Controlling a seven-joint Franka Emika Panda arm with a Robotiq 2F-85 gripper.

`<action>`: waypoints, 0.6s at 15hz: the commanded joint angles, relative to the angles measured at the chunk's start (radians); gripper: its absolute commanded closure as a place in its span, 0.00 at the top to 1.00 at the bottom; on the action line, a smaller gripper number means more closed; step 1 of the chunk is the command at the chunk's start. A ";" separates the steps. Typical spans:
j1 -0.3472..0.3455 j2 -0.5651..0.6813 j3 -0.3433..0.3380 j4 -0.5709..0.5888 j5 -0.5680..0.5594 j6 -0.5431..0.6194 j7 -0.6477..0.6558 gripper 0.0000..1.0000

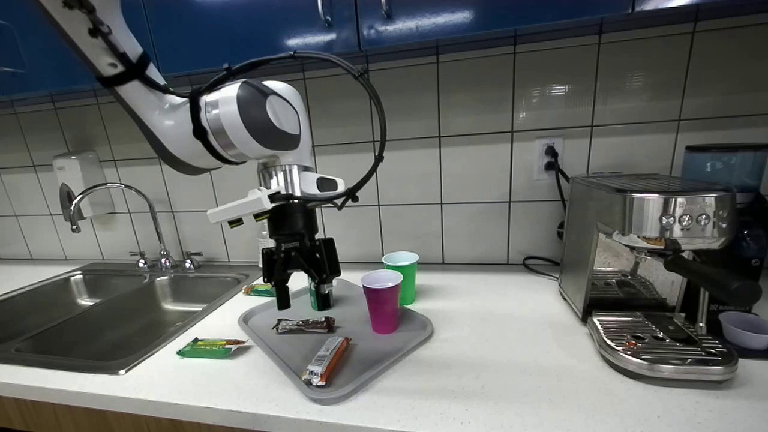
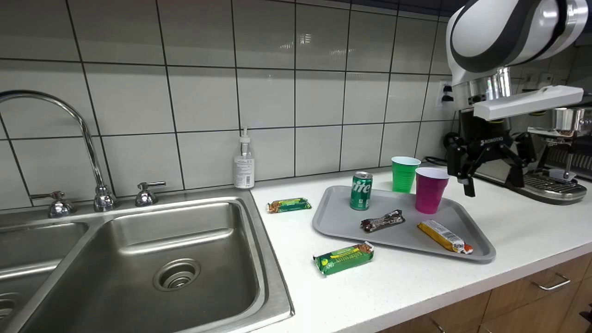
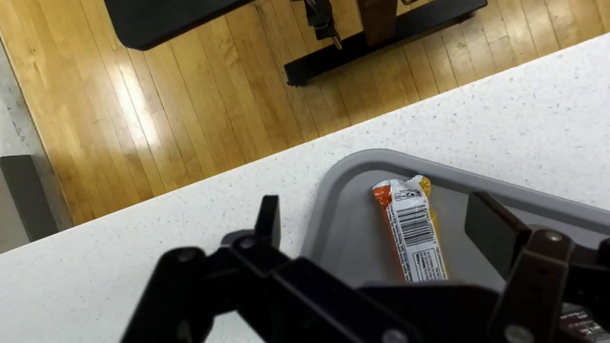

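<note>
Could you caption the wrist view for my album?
A wrapped bar on a grey tray, framed by the open gripper.

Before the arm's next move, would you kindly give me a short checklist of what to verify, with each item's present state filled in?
1. Jaws open and holding nothing: ok.
2. Yellow-and-orange bar lying on the tray: ok.
3. Sprite can and magenta cup both upright on the tray: ok.
4. Inside of the magenta cup empty: cannot tell, its bottom is hidden in both exterior views.
5. Counter beside the tray free of loose bars: not ok, two green-wrapped bars lie there.
6. Green cup not touching the tray: cannot tell, it stands close to the edge.
</note>
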 commanded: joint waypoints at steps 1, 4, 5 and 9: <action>0.018 0.086 0.001 0.024 0.008 0.079 -0.045 1.00; 0.035 0.162 0.005 0.045 0.029 0.140 -0.089 1.00; 0.039 0.187 0.006 0.055 0.035 0.156 -0.109 1.00; 0.044 0.272 0.017 0.106 0.082 0.194 -0.207 1.00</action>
